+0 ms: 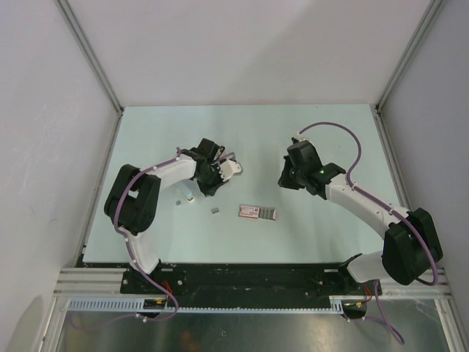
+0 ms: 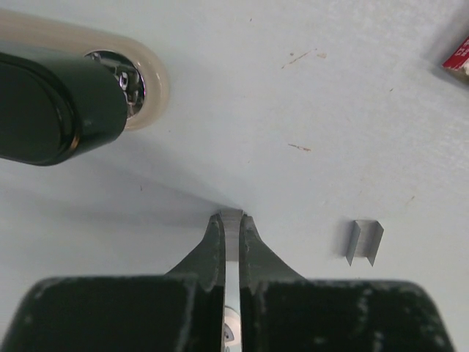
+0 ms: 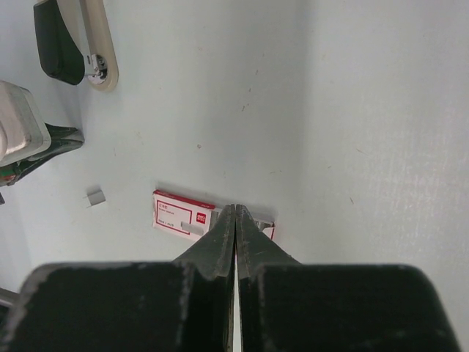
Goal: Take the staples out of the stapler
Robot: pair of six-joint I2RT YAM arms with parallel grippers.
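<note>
The table [image 1: 308, 132] holds the stapler [image 2: 73, 95]. The right gripper [image 3: 234, 213] is pressed together and has nothing in it. It waits near the red box [image 3: 176, 216]. The left gripper [image 2: 232, 220] pinches a thin grey strip [image 2: 231, 246], likely staples to carry away. Another staple bit [image 2: 365, 242] lies just beside it.

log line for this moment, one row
left gripper shut on staple strip | right gripper shut, empty | loose staple bit on table
</note>
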